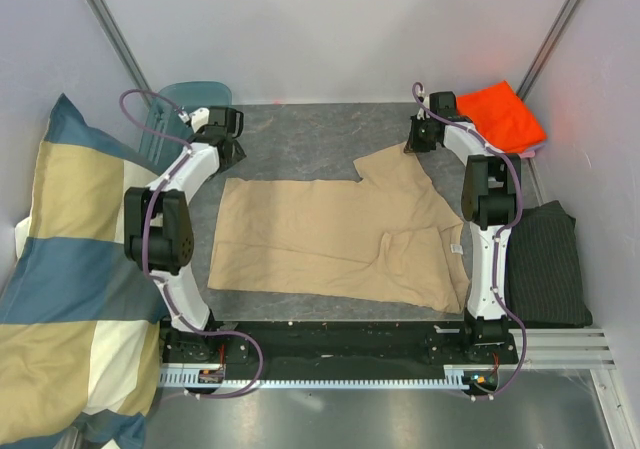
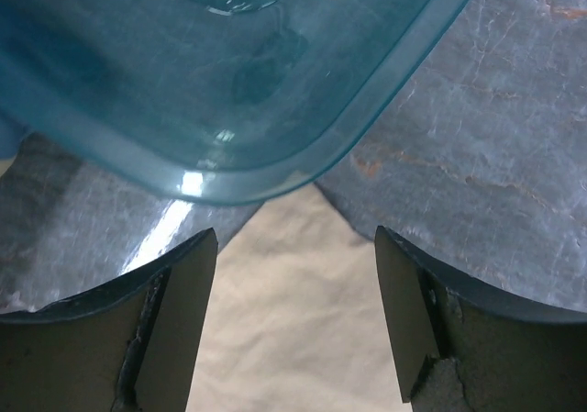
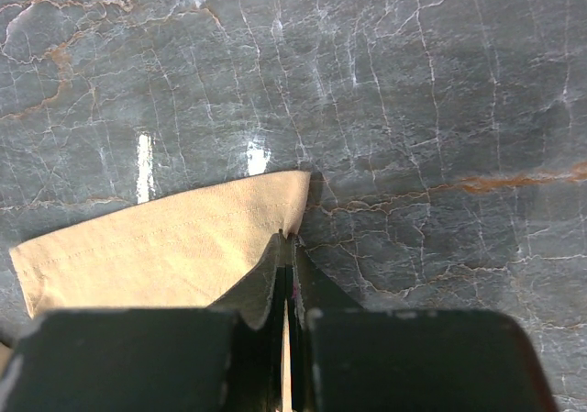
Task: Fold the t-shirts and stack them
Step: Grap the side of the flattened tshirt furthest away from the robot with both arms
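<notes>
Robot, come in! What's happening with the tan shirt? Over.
Left gripper jaws open above tan t-shirt corner. Right gripper jaws shut on its hemmed far corner. Teal plastic tub close ahead of left jaws.

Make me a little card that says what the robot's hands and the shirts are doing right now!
tan t-shirt: spread out on the table
right gripper: shut, pinching a hemmed edge of the tan t-shirt
left gripper: open, over a shirt corner, holding nothing
orange t-shirt: folded, far right corner
teal plastic tub: just beyond the left gripper
dark striped cloth: right of the right arm
checked pillow: far left
</notes>
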Controlling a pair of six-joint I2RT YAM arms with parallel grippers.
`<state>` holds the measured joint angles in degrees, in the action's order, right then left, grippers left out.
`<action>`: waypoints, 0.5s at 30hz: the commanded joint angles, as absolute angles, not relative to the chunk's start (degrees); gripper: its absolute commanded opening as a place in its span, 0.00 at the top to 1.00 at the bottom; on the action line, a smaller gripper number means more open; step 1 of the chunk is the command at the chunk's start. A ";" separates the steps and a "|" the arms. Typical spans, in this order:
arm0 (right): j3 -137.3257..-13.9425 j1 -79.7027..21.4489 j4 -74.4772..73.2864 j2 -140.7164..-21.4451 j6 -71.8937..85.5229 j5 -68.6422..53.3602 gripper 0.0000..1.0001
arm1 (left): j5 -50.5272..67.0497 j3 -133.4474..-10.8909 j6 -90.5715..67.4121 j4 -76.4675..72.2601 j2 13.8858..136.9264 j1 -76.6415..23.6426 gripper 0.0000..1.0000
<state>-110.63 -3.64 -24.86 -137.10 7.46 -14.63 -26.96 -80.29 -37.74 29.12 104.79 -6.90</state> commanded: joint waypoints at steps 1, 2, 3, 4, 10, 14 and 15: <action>-108.90 -4.83 -30.59 -140.71 7.73 -16.08 1.00 | -27.95 -86.57 -31.56 32.42 111.87 -6.59 0.24; -108.90 -4.92 -30.59 -140.63 7.73 -16.08 1.00 | -27.51 -86.92 -31.03 32.43 112.67 -6.59 0.25; -108.81 -4.83 -30.59 -140.63 7.73 -16.00 1.00 | -26.99 -87.18 -30.59 32.61 113.98 -6.59 0.25; -108.81 -4.83 -30.67 -140.63 7.82 -16.00 1.00 | -26.98 -87.19 -30.24 32.69 114.43 -6.59 0.25; -108.72 -4.83 -30.67 -140.36 7.82 -15.91 1.00 | -29.18 -87.36 -29.79 33.75 117.42 -6.50 0.26; -108.54 -4.75 -30.59 -140.19 7.82 -15.91 1.00 | -30.15 -88.33 -29.97 34.36 119.00 -6.59 0.27; -108.46 -4.83 -30.67 -140.10 7.74 -15.91 1.00 | -30.15 -88.77 -29.97 34.37 119.35 -6.59 0.28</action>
